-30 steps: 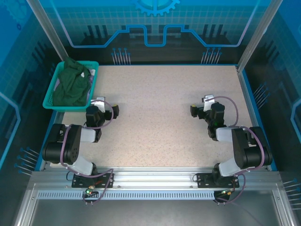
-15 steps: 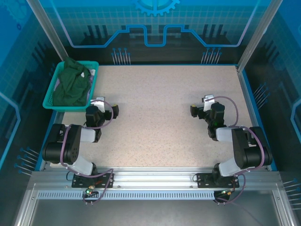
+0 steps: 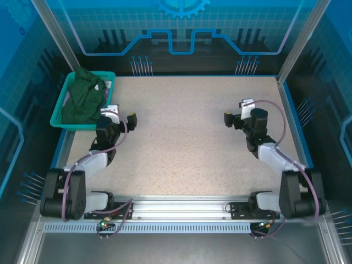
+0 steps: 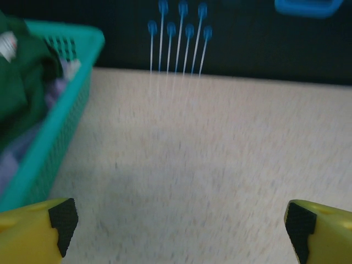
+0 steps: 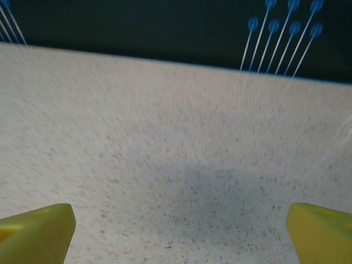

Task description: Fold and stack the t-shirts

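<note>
Dark green t-shirt (image 3: 80, 103) in teal basket (image 3: 71, 125), white tag (image 4: 6, 47) unreadable

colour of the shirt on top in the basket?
The shirt is plain dark green; the top external view shows it best.

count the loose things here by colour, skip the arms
dark green t-shirt: 1
lavender t-shirt: 1
teal basket: 1
total: 3
</note>
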Motion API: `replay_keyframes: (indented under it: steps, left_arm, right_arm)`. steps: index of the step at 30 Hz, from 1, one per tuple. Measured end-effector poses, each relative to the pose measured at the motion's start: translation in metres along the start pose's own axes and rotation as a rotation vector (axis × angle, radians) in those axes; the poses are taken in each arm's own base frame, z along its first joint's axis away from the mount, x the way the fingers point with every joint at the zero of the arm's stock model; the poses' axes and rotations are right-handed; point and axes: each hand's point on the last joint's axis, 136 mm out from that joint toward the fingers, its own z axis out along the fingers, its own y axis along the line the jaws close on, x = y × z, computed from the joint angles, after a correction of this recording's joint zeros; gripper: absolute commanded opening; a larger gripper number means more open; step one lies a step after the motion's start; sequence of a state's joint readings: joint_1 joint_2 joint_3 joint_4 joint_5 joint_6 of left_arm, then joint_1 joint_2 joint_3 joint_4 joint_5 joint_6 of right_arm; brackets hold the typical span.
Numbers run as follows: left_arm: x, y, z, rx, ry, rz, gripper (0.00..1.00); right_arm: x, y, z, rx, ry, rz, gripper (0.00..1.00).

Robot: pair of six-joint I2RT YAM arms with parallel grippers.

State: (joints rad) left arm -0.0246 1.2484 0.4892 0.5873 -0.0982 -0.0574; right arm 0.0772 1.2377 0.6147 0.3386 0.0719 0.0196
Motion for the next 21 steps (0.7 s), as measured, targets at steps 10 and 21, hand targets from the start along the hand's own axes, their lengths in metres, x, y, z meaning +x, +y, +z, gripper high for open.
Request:
replay_keyframes:
  steps: [10, 21]
  left_arm:
    - [-0.205, -0.035, -0.037, 0.081, -0.252, -0.149, 0.99]
    - [-0.219, -0.016, -0.001, 0.028, -0.188, -0.341, 0.99]
  right_arm:
    - [-0.116, -0.01, -0.068, -0.02, -0.072, 0.268, 1.0]
    - [-0.086, 0.031, -0.062, -0.171, 0.21, 0.613, 0.97]
